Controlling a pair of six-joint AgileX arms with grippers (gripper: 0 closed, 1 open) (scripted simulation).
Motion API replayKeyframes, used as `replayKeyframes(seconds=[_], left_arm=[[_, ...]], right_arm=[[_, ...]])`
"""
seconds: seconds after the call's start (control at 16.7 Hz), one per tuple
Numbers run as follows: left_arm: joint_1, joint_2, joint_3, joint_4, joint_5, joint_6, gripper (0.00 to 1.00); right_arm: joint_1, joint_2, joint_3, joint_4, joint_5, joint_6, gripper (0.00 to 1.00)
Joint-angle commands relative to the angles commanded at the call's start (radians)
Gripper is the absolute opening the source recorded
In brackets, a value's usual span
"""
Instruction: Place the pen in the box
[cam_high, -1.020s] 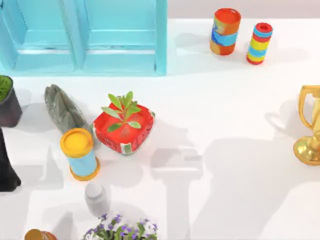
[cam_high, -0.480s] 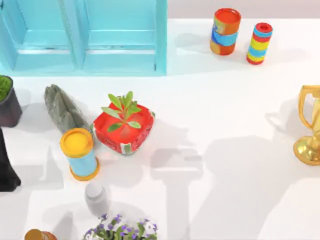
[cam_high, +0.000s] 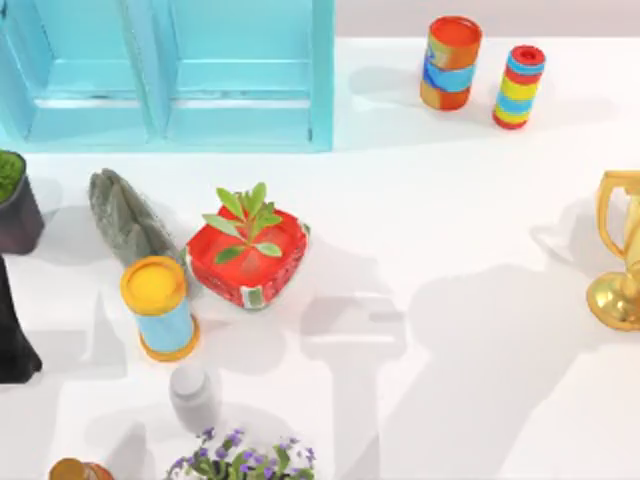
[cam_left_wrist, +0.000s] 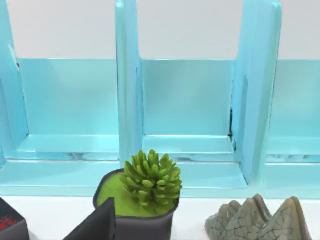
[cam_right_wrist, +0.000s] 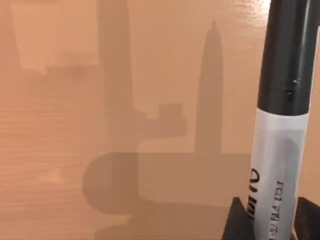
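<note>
The pen (cam_right_wrist: 280, 125), black with a grey lettered band, stands upright between the dark fingers (cam_right_wrist: 236, 220) of my right gripper (cam_right_wrist: 270, 222), which is shut on its lower part. Beneath it lies a bare surface with the shadows of the pen and the arm. The box (cam_high: 240, 75) is a light blue open case with upright dividers at the table's back left. In the left wrist view the box (cam_left_wrist: 187, 100) faces the camera with its compartments open.
A red planter (cam_high: 247, 255), a grey rock (cam_high: 125, 220) and a yellow-topped can (cam_high: 158, 305) stand in front of the box. A dark potted succulent (cam_left_wrist: 145, 195) is at the far left. Two striped cans (cam_high: 450, 62) stand at the back right, and a gold trophy (cam_high: 620, 250) at the right edge.
</note>
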Motion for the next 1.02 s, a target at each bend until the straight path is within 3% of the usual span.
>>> replayKeyframes(seconds=[0.48,1.02], left_arm=[[0.0,0.0,0.0,0.0,0.0,0.0,1.0],[0.0,0.0,0.0,0.0,0.0,0.0,1.0]], right_arm=[[-0.076,-0.018,-0.057,0.047,-0.005,-0.036,0.0],[-0.076,-0.018,-0.057,0.047,-0.005,-0.036,0.68]])
